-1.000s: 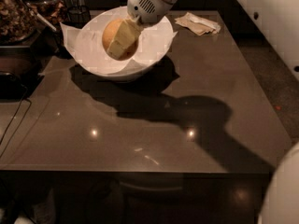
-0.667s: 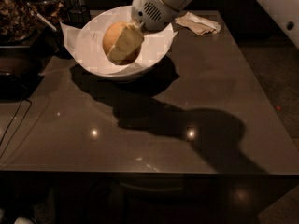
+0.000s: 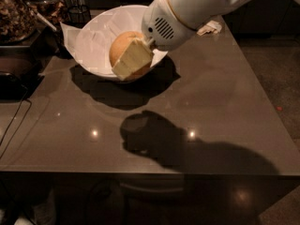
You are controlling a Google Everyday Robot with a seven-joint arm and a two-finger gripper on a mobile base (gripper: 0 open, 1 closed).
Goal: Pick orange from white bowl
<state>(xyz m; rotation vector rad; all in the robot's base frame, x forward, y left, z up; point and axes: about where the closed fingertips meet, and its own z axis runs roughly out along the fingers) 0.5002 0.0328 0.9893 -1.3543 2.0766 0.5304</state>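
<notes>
The pale orange (image 3: 122, 43) sits between the fingers of my gripper (image 3: 127, 59), which is shut on it. The near finger (image 3: 133, 57), a pale yellow pad, covers the fruit's lower right side; the far finger is hidden behind the fruit. The orange hangs over the right front part of the white bowl (image 3: 91, 48), which is lined with crumpled white paper and stands at the back left of the dark table (image 3: 215, 107). The white arm reaches in from the upper right.
A crumpled beige paper wad (image 3: 209, 28) lies at the back right of the table. Dark containers and a jar of brown bits (image 3: 16, 13) stand at the far left. A cable (image 3: 13, 123) hangs by the table's left edge. The arm's shadow (image 3: 154, 137) falls mid-table.
The gripper has moved right and towards the camera with the orange in it. The arm and its shadow now look larger. The bowl has stayed in place.
</notes>
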